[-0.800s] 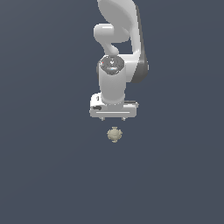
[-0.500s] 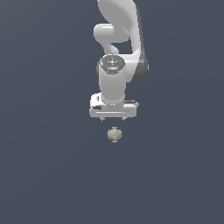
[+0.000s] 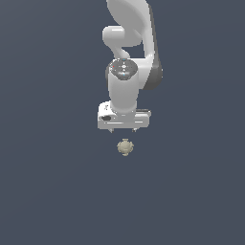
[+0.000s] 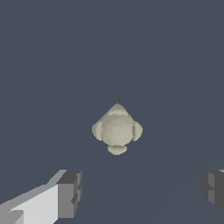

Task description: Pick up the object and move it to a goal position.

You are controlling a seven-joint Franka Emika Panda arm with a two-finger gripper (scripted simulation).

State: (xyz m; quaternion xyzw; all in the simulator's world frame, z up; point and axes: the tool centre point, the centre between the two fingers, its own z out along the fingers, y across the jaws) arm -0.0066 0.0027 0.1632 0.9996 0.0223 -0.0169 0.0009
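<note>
One object (image 3: 125, 147), a beige knobbed lump, lies on the dark floor just below centre of the exterior view, untouched and in the same place as 0.8 s ago. Gripper (image 3: 124, 129) hangs directly above it, at about the same height as before, not in contact. Wrist view shows the fingers (image 4: 69, 193) spread wide, nothing between them, the object ahead of the gap. Judgement: descent not yet under way; grasp not yet made.

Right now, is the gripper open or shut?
Open. In the wrist view the gripper's two fingertips stand far apart, nothing between them; the object lies free.
</note>
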